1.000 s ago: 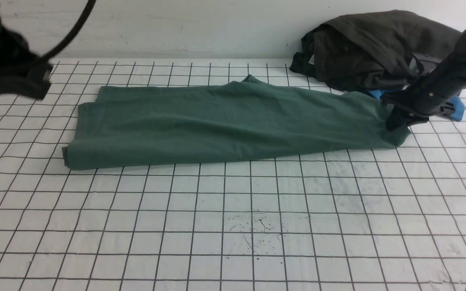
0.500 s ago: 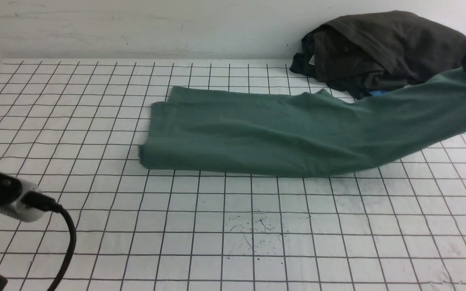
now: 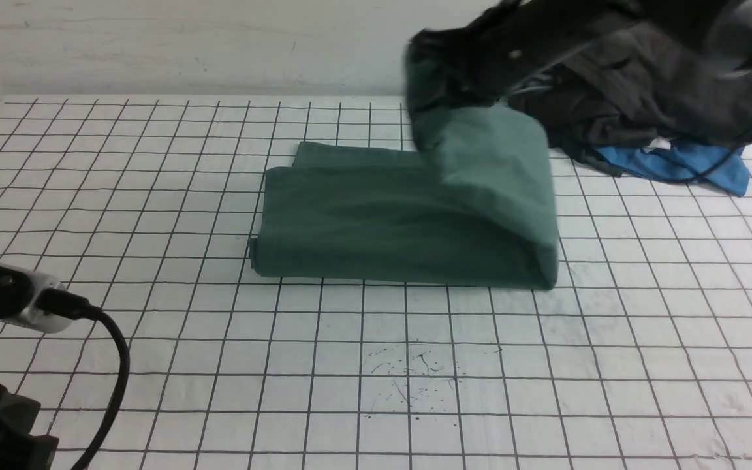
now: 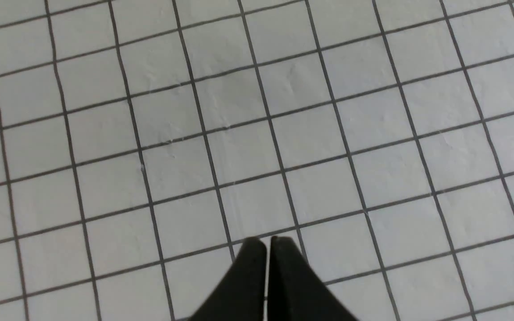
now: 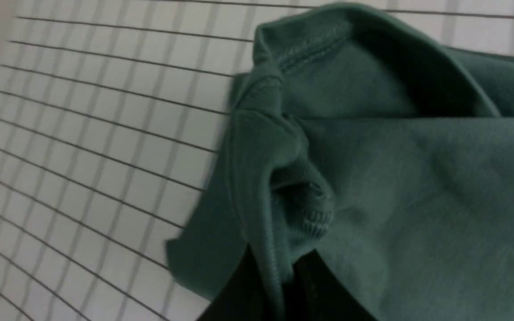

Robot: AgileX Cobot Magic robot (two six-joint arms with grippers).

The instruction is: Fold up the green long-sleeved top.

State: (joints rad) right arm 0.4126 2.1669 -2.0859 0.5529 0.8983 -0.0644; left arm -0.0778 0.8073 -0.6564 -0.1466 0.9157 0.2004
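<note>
Dark garment heap (image 3: 611, 121) far right atop blue cloth (image 3: 683, 163); white gridded table (image 3: 219, 365).

Front cam wide; wrist cams close-up.

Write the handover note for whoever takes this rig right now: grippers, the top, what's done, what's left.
Left gripper: shut, empty, over bare grid table, away from the cloth.
Right gripper: shut on one end of the green long-sleeved top, held raised near its far edge.
Top: a narrow band mid-table. The dark garment heap and blue cloth lie far right.
Done: band formed, held end arched over the middle.
Left: lay that end flat on the left part, release, tidy the edges.
</note>
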